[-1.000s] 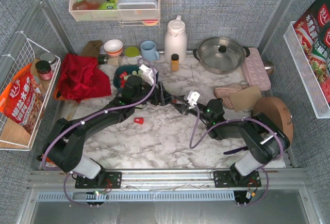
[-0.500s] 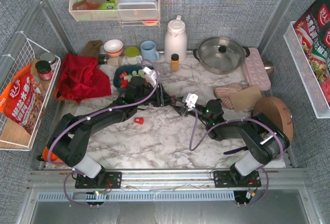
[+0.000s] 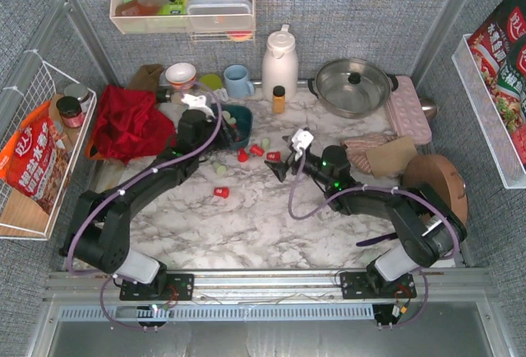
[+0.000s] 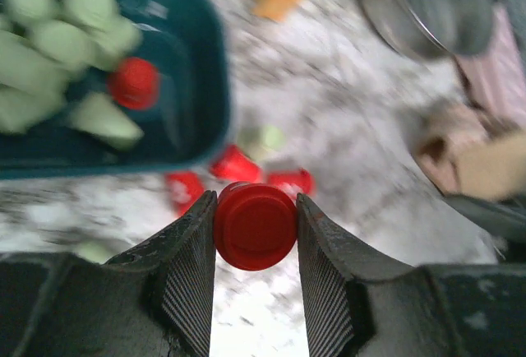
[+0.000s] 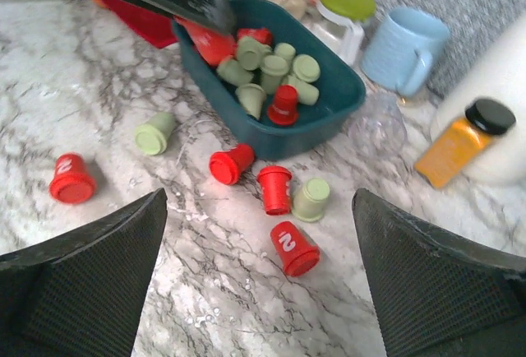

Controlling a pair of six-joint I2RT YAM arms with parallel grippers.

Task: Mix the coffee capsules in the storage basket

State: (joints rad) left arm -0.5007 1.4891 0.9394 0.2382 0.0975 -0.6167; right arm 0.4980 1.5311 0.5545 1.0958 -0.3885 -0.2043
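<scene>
By the storage basket, the left gripper's jaws pinch a red capsule. It is best to hold it over the basket's middle and let go low. Other coffee capsules lie on the bench just outside the basket. The right gripper's jaws are spread wide, holding nothing.

The table is white marble veined with grey. The basket is dark teal. The capsules are bright red or pale mint green, and some red ones bear a white mark. At upper left the cloth is deep red. The mug is light blue, and the bottle is orange with a black cap. The left gripper is black, around a plain red capsule.
</scene>
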